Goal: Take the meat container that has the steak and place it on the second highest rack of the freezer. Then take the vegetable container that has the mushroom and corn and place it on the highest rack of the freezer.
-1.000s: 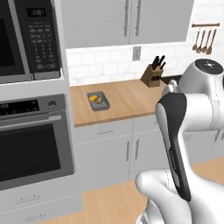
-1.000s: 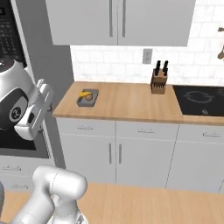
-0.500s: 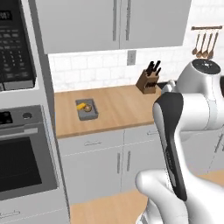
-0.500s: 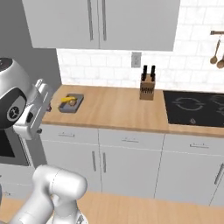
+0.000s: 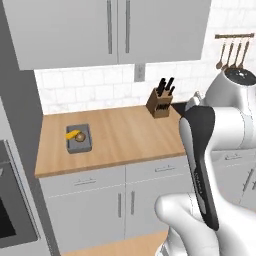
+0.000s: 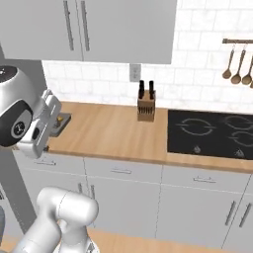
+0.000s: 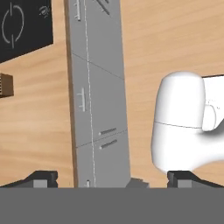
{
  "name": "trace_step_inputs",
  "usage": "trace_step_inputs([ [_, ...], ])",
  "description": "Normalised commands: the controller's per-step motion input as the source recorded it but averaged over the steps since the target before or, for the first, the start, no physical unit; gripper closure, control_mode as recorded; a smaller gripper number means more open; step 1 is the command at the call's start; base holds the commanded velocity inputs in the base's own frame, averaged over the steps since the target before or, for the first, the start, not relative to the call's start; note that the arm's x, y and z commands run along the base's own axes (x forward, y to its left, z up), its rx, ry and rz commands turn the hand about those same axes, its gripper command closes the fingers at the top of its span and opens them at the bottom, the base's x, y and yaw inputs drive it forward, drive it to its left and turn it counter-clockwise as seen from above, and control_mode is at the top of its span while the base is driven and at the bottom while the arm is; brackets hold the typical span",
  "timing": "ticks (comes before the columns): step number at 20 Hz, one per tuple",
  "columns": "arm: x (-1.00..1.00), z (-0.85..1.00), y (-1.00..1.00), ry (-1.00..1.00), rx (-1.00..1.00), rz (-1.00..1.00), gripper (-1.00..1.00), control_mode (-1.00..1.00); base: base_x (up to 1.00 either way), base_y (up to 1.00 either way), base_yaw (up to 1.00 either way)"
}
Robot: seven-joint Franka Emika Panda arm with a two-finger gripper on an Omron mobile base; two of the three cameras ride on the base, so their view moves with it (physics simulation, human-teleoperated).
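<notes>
The tool (image 7: pixel 111 178) hangs released, empty — better to stop the base square before the vegetable container (image 5: pixel 78 138) on the tabletop (image 5: pixel 125 137), then reach down slowly.

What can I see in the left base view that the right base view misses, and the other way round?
The left base view looks down into the grey container on the counter, with a yellow and a brown item inside, and catches the dark oven door at its left edge. The right base view takes in the black cooktop with its burner rings. Both share the wooden counter, the knife block, the hanging spoons, the wall outlet and the grey cabinets.
</notes>
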Motion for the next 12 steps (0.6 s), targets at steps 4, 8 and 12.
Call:
trace_step_inputs([
  [4, 0.00, 0.00, 0.00, 0.00, 0.00, 0.00, -1.00, 1.00, 0.74, 0.03, 0.00],
  [8, 0.00, 0.00, 0.00, 0.00, 0.00, 0.00, -1.00, 1.00, 0.57, 0.22, 0.00],
  [12, 0.00, 0.00, 0.00, 0.00, 0.00, 0.00, -1.00, 1.00, 0.35, 0.37, 0.01],
])
